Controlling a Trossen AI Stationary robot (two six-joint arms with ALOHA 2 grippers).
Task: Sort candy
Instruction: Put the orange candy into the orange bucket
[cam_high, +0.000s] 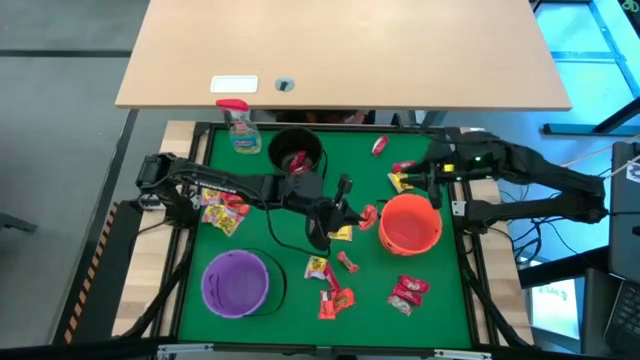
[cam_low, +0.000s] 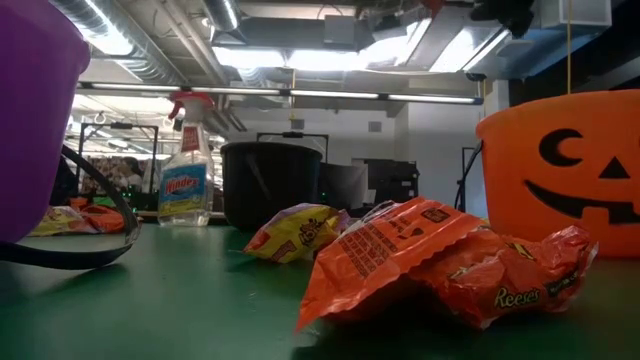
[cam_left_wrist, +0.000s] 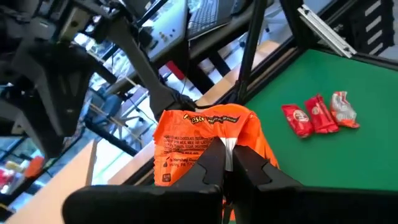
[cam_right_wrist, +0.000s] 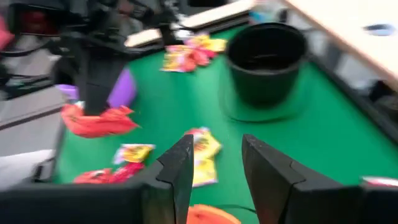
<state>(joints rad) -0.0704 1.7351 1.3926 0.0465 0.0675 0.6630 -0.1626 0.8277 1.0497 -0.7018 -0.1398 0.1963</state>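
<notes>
**Most candy still loose on the green desk**

Many wrapped sweets (cam_high: 335, 295) lie scattered at lower centre, centre left and upper right. One orange packet (cam_left_wrist: 205, 140) is pinched in the closed left gripper (cam_high: 362, 216) at centre, beside the orange plastic bucket (cam_high: 410, 222). The right gripper (cam_right_wrist: 214, 165), fingers parted and empty, hovers just above. Sorting looks barely begun.

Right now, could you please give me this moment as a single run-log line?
left gripper: shut on orange candy packet, lifted beside orange bucket | right gripper: open, empty, above yellow candy | black bucket: some candy inside
</notes>
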